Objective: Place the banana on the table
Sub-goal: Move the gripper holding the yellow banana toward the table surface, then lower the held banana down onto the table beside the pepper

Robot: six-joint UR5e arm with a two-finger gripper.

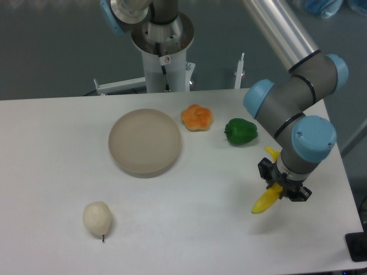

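Note:
The yellow banana (266,201) hangs tilted in my gripper (282,189), over the right part of the white table (189,229). Its lower pointed end hangs clear of the tabletop. A second yellow tip (272,152) pokes out above the gripper, beside the wrist. The black fingers are shut on the banana's middle, which they hide.
A round beige plate (145,141) lies at the centre. An orange lobed fruit (196,117) and a green pepper (241,131) sit behind my gripper. A pale pear (97,218) rests front left. The table's right edge is near my wrist.

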